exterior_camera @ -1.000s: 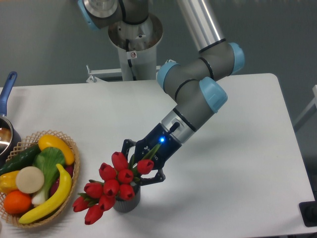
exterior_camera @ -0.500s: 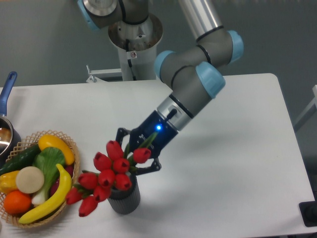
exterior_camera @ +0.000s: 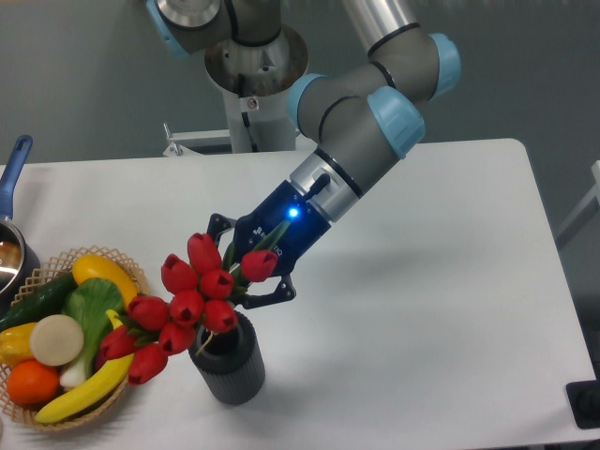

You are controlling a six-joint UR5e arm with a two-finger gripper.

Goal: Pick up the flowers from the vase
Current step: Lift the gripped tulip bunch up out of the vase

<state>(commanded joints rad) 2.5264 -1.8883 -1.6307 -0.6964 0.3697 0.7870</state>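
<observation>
- The flowers (exterior_camera: 187,307) are glossy red tulip buds, closed and egg-shaped, bunched on green stems with a pointed green leaf near the top.
- The vase (exterior_camera: 229,362) is a small dark grey cylinder with vertical ribs and a round mouth, standing upright on the white table (exterior_camera: 450,281) near its front edge.
- The bunch leans out to the left above the vase's mouth, its lowest buds hanging over the rim of the wicker basket (exterior_camera: 131,272); a pale stem still reaches down into the mouth.
- The basket is woven, pale brown, and holds smooth yellow, green and orange fruit and vegetables.
- The gripper (exterior_camera: 246,267) has black jaws closed around the stems just behind the buds, holding the bunch.
- The arm, grey tubes with light blue joint caps, reaches down from the upper middle and slants left toward the vase; a blue light glows on the dark wrist.
- A pan with a blue handle (exterior_camera: 13,167) sits at the table's left edge.
</observation>
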